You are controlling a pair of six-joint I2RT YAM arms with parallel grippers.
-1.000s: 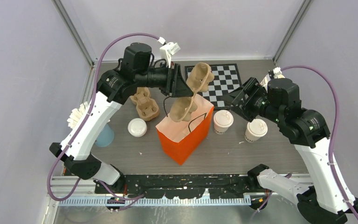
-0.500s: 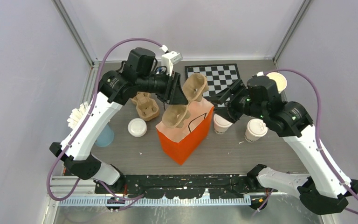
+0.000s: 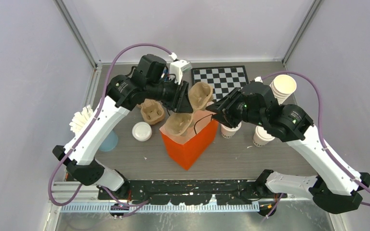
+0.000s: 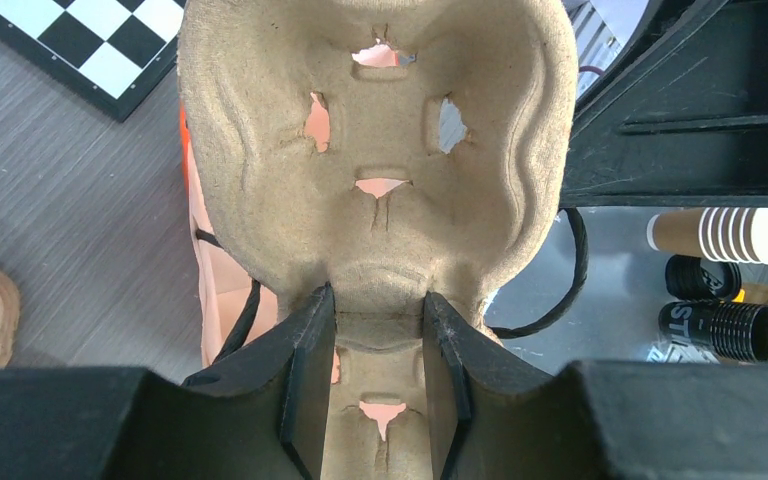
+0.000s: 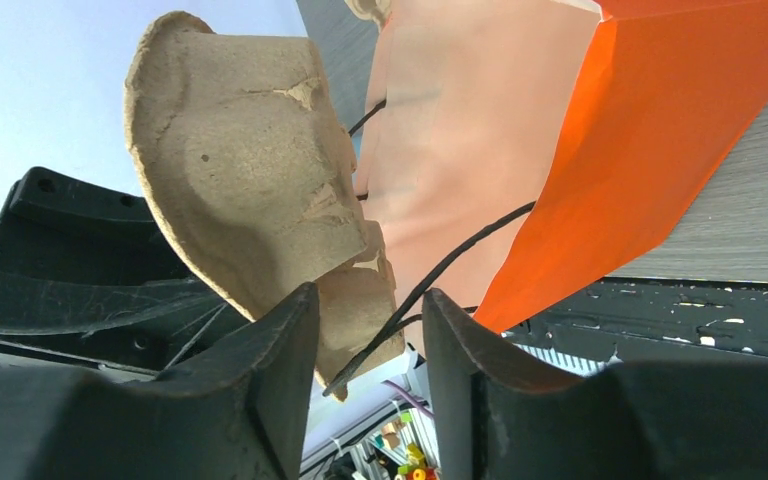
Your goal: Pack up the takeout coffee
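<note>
The left claw (image 4: 377, 295) clamps the carrier (image 4: 380, 120) over the bag (image 3: 188, 144), the right claw (image 5: 368, 300) stands apart around its handle (image 5: 440, 270), and the coffee (image 3: 229, 131) sits beside it on the table; next, I'd say, hold the mouth wide and lower the carrier in.

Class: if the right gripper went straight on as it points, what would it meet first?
Probably the black cord handle of the orange bag, just ahead of the right gripper; depth unclear.

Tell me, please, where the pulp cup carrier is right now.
Top view, centre: the pulp cup carrier is held in the left fingers at the orange bag's open mouth.
</note>
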